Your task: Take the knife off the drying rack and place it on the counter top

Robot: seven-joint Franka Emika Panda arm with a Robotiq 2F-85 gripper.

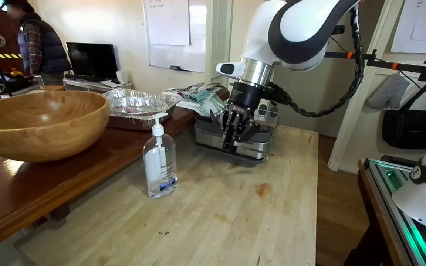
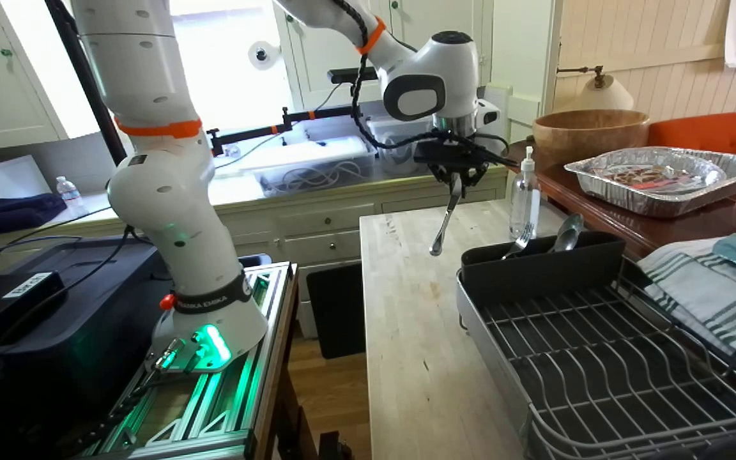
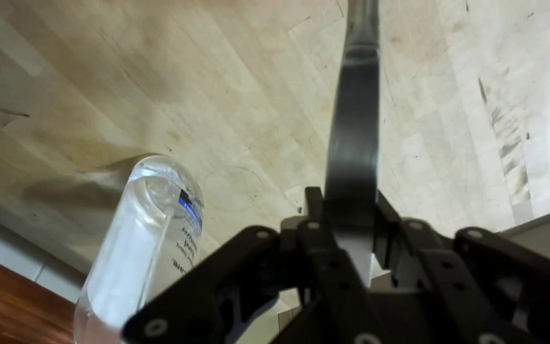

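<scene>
Gripper (image 3: 350,210) holds the knife (image 3: 354,119) with its jaws pinched against it, and in an exterior view the knife slants down over the counter top (image 2: 425,358), rounded end lowest. Both are apart from the drying rack (image 2: 496,354), where a fork (image 2: 521,241) and a spoon (image 2: 568,233) lean in the dark bin (image 2: 547,271). The soap bottle (image 1: 154,166) stands upright on the counter top, near the gripper.

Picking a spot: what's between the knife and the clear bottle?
In the wrist view, only faintly marked counter top and, lower down, part of the hand.
</scene>
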